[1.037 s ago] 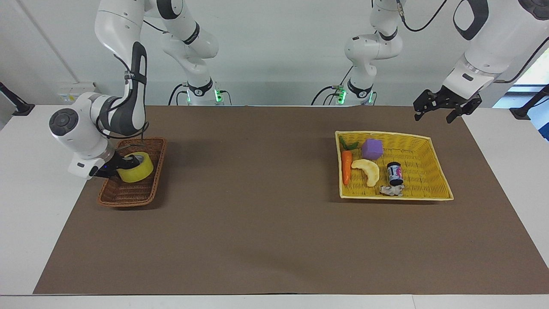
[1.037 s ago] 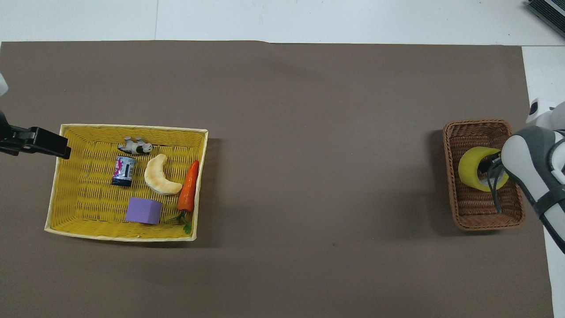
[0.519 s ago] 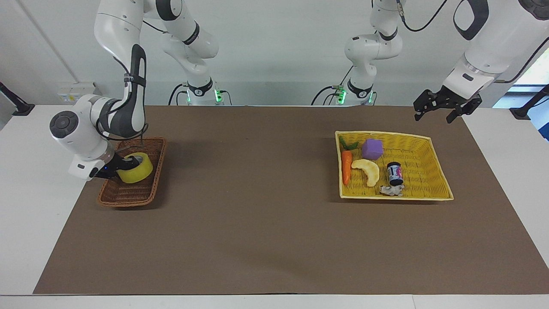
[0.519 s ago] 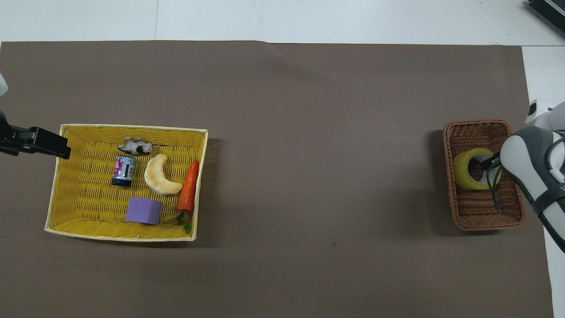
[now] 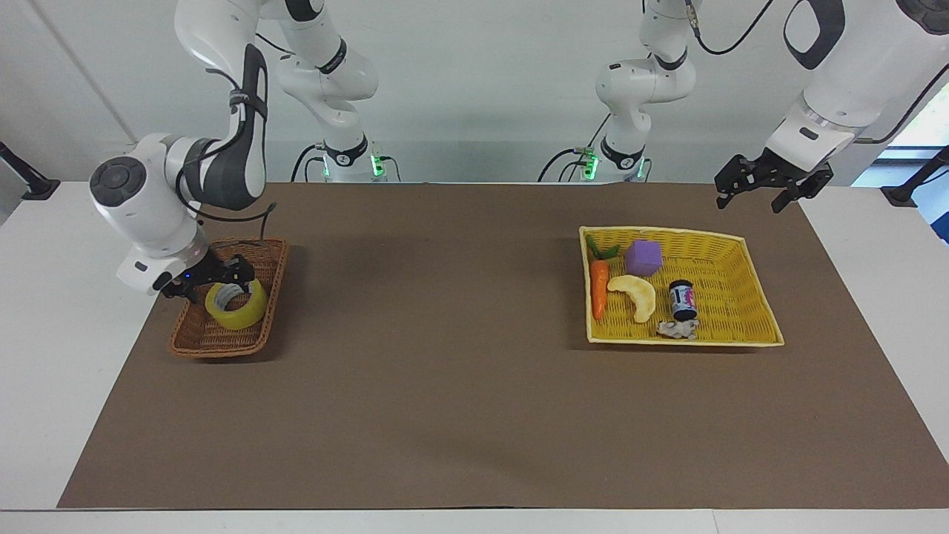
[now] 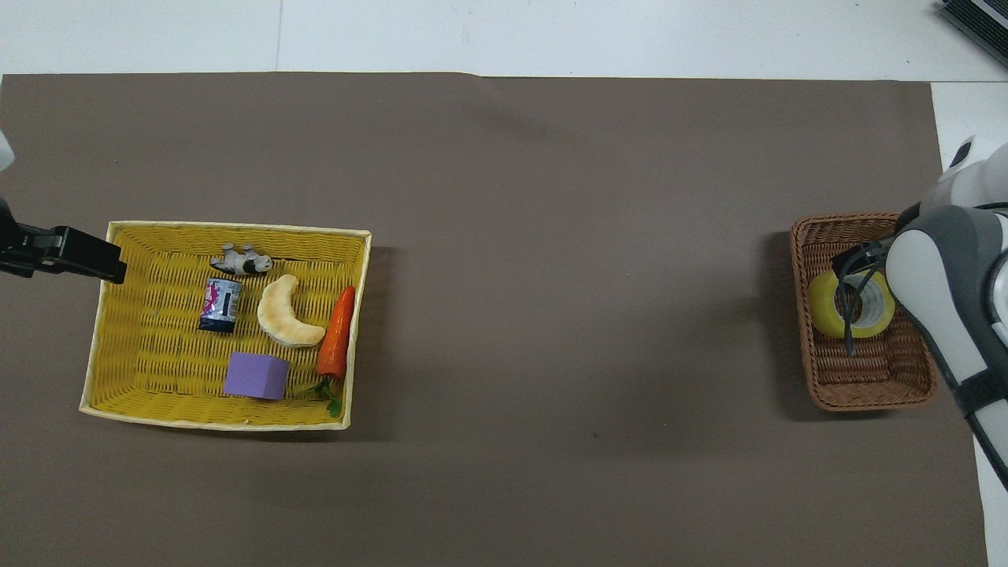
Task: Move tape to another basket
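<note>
Tape (image 5: 236,305) now lies flat in the brown basket (image 5: 261,330), hole up; a second ago it was pinched by the right gripper (image 5: 215,276). Right gripper has let go and come up: it sits just above the roll's robot-side rim, fingers spread, nothing between them. In the overhead view the arm and its cable cover part of the roll, so I can't rule out a fingertip brushing the rim.

Read: drop-off looks done. Tape is inside the target basket at the right arm's end of the tabletop (image 5: 445,386), so only the retreat seems left.

Left gripper (image 5: 771,185) waits over the tabletop edge beside the yellow basket (image 5: 756,297), fingers spread, empty. Carrot (image 5: 598,288), purple cube (image 5: 643,256), banana slice (image 5: 636,295), small can (image 5: 682,298) and toy (image 5: 677,329) all sit in that basket.

Clearance: brown basket is narrow with sloping sides, and the roll fills most of its width, so straight up is the safe exit; a sideways pull could catch the wicker rim or drag the roll. Wide bare tabletop between the two baskets, no obstacles there.
</note>
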Controlling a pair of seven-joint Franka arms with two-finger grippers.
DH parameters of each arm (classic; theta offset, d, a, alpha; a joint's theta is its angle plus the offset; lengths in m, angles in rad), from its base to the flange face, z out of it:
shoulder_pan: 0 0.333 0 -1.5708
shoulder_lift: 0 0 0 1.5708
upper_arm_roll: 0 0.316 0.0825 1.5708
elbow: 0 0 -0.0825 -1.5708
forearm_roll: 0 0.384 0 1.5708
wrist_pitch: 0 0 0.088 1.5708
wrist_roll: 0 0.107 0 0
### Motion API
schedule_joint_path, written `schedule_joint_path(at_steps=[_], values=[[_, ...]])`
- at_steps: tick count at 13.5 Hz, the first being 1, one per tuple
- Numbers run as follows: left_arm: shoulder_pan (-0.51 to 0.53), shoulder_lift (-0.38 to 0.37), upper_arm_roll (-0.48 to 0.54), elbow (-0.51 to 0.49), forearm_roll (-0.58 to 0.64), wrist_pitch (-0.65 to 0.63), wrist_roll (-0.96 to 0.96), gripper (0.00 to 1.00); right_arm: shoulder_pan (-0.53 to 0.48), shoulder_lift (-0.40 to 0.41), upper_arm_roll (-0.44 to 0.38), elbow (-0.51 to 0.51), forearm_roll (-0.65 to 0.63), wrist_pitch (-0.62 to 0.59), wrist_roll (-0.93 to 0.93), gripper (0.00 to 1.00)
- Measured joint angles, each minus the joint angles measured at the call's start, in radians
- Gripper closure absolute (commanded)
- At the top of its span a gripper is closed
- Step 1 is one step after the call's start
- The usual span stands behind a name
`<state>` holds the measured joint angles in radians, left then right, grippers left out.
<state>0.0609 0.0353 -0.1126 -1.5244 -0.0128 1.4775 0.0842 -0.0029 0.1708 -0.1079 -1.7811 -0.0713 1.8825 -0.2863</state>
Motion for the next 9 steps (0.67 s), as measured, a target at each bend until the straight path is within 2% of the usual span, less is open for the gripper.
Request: schedule_joint_path(at_steps=[3, 6, 9], values=[[0.0, -0.006, 0.0, 0.002, 0.0, 0.0, 0.0, 0.0, 0.067, -0.081, 0.003, 0.001, 0.0, -0.066, 0.151, 0.0], [0.0, -0.051, 0.0, 0.011, 0.0, -0.002, 0.0, 0.0, 0.11, -0.152, 0.004, 0.005, 0.011, -0.122, 0.283, 0.0], [0.0, -0.079, 0.0, 0.011, 0.0, -0.006, 0.0, 0.0, 0.104, -0.211, -0.009, 0.086, 0.058, -0.257, 0.306, 0.0]])
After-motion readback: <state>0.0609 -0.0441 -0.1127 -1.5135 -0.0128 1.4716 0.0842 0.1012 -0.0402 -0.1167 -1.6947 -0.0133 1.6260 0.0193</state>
